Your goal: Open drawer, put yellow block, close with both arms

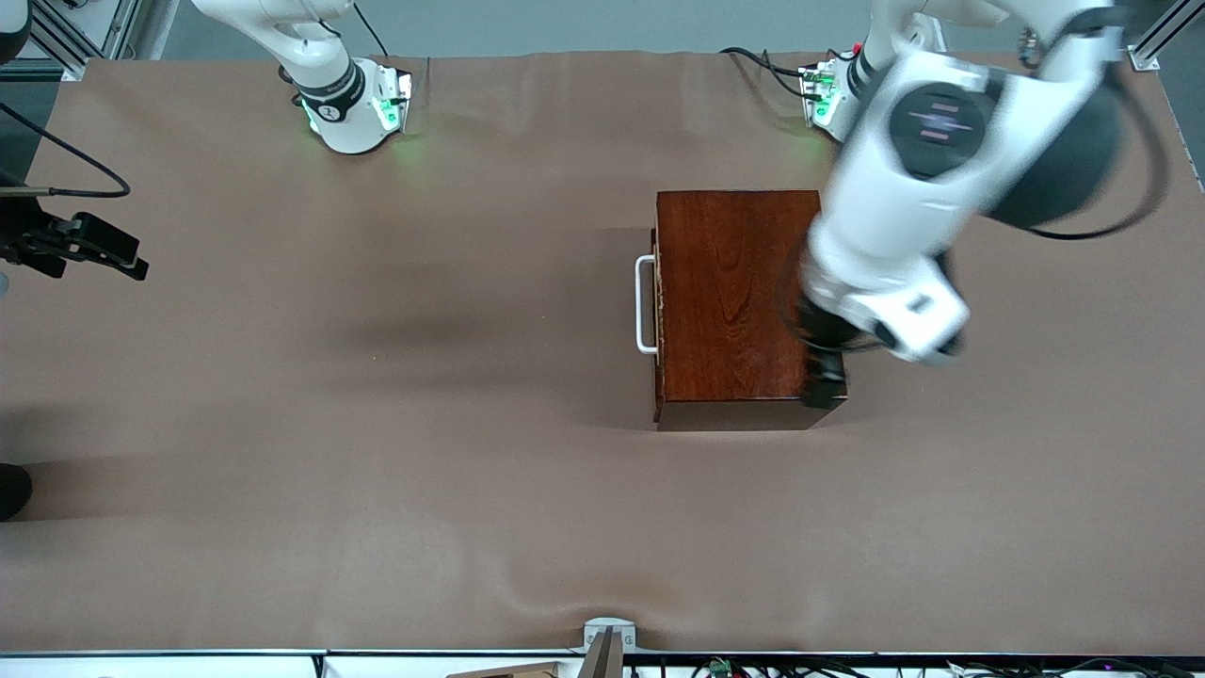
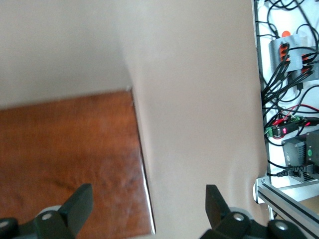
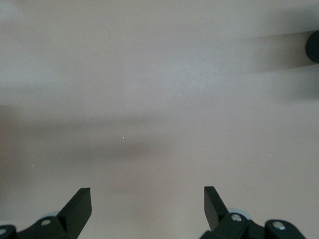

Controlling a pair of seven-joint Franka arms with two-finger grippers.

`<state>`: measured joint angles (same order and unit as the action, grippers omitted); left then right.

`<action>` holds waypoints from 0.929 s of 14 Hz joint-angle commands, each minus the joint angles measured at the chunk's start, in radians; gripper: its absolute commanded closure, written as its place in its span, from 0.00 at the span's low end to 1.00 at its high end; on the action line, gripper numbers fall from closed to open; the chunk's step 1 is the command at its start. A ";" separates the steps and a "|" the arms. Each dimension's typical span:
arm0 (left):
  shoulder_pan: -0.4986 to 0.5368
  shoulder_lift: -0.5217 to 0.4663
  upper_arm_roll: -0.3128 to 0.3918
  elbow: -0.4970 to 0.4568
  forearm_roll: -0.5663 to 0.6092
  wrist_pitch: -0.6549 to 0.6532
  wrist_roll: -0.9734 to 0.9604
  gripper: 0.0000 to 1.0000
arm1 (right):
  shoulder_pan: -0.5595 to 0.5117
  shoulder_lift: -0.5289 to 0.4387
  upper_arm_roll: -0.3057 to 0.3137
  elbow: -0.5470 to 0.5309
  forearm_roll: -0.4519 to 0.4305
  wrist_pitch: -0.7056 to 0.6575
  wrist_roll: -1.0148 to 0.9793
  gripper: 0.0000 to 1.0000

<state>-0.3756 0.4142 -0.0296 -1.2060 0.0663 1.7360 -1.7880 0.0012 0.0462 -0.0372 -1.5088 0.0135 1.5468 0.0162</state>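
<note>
The dark reddish-brown wooden box (image 1: 730, 301) stands toward the left arm's end of the table. Its drawer is pushed in, and only the white U-shaped handle (image 1: 645, 304) shows, on the side that faces the right arm's end. My left gripper (image 1: 824, 384) hangs open and empty over the box's corner at the end away from the handle. In the left wrist view its fingers (image 2: 82, 199) straddle the box's edge (image 2: 65, 159). My right gripper (image 1: 127, 264) is open and empty over bare table at the right arm's end, as the right wrist view (image 3: 147, 194) shows. The yellow block is out of view.
The brown table cover (image 1: 377, 424) has low wrinkles near the front edge. A metal bracket (image 1: 607, 640) sits at that edge. Cables and electronics (image 2: 291, 129) lie past the table's edge by the left arm. A dark object (image 1: 14, 490) sits at the right arm's end.
</note>
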 commanded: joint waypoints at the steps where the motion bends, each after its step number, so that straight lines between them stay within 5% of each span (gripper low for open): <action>1: 0.098 -0.044 -0.012 -0.037 -0.045 -0.003 0.161 0.00 | -0.018 -0.014 0.011 -0.005 0.005 0.006 0.007 0.00; 9: 0.305 -0.150 -0.010 -0.067 -0.076 -0.130 0.718 0.00 | -0.018 -0.014 0.011 -0.007 0.006 0.006 0.007 0.00; 13: 0.328 -0.328 -0.006 -0.229 -0.077 -0.139 0.961 0.00 | -0.018 -0.014 0.011 -0.007 0.008 0.004 0.007 0.00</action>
<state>-0.0575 0.2235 -0.0317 -1.2867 0.0059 1.5911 -0.9330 0.0009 0.0462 -0.0377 -1.5086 0.0135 1.5507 0.0164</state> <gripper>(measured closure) 0.000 0.000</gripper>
